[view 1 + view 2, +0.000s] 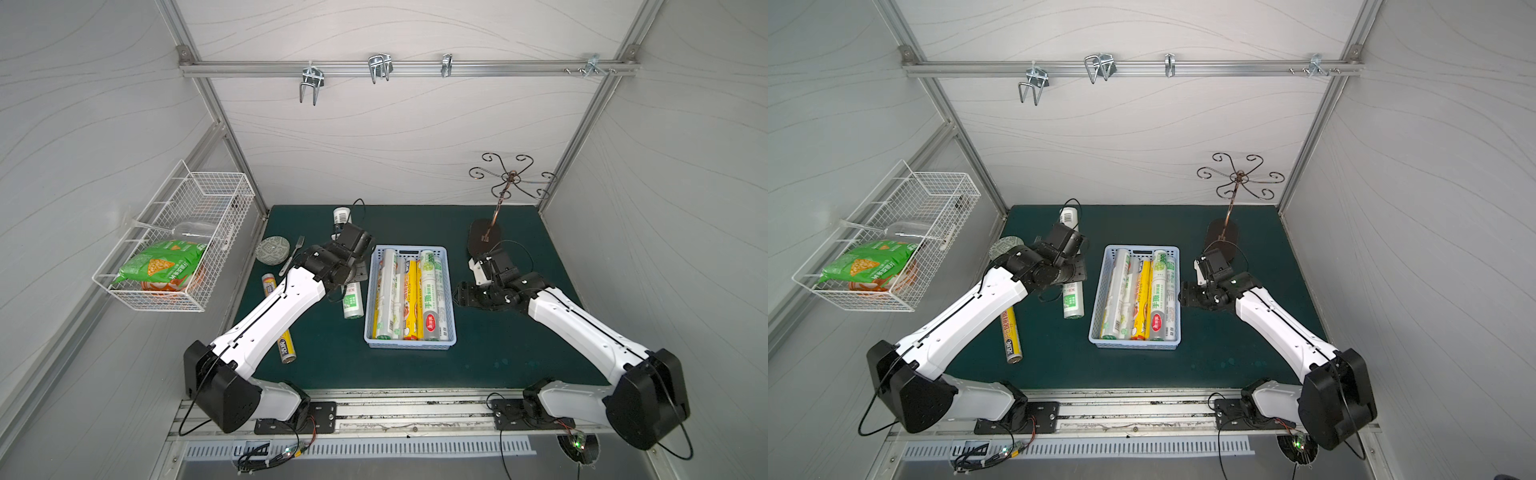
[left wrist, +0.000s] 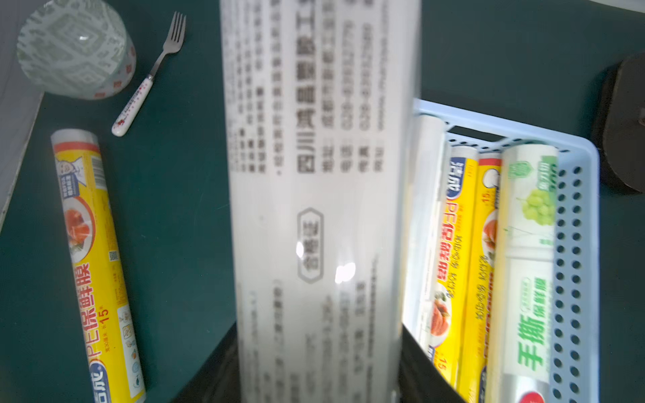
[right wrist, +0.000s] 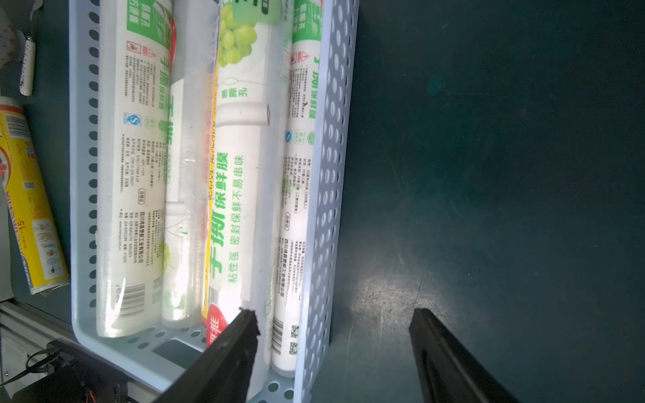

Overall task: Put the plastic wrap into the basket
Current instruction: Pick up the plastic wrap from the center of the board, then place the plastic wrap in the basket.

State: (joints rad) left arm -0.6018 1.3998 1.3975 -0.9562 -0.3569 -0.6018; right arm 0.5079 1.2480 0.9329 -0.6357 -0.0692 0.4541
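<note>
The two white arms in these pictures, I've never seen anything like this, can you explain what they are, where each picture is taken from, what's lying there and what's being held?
They are two robot arms, a left arm and a right arm, mounted at the near edge of a green mat. Each ends in a two-fingered gripper. Two pictures look down from overhead cameras set side by side, so they nearly match. The other two come from cameras on the wrists, looking along the fingers. On the mat sits a light-blue basket already holding several rolls of plastic wrap. A yellow roll, a fork and a round tub lie beside it. The left gripper is closed on a white roll. The right gripper is open and empty, by the basket.
</note>
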